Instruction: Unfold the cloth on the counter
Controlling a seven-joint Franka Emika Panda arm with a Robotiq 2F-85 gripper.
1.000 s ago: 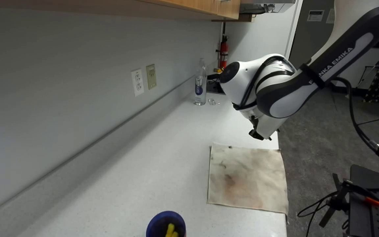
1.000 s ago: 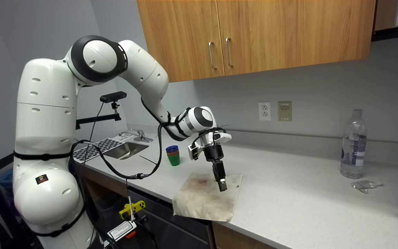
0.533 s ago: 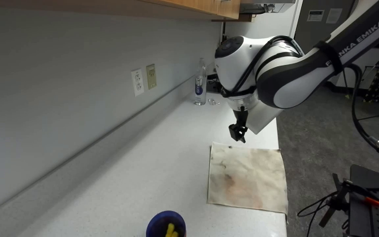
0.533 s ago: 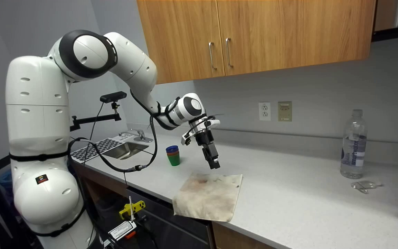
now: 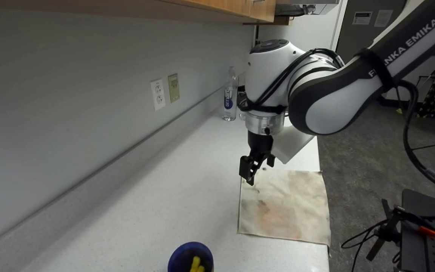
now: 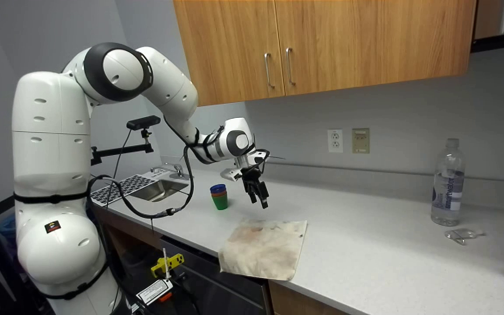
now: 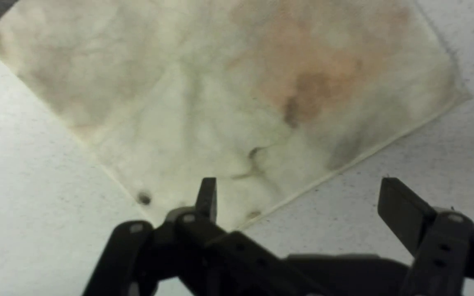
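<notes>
Fingers [image 7: 403, 213] are held wide apart with nothing gripped, apparently just above a back corner of the stained cream cloth [image 7: 171, 111], which is spread flat on the surface [image 7: 438, 164]. If they are closed too high, nothing would be caught; if driven too low, they would be jammed against the surface. Should all layers be pinched together, the cloth would be dragged whole rather than opened; whether a fold is present at that corner cannot be told. By a hard pull toward the front, where the cloth seems already lapped over the surface's edge, it could be slid off. Farther away, the nested cups [image 6: 219, 199] could be knocked by a wide swing; the Smartwater bottle [image 6: 447, 192], well apart, is less threatened. Compared with half a second ago, the fingers have been shifted toward the wall [image 6: 295, 131] and turned; cloth, cups and bottle appear unmoved.
</notes>
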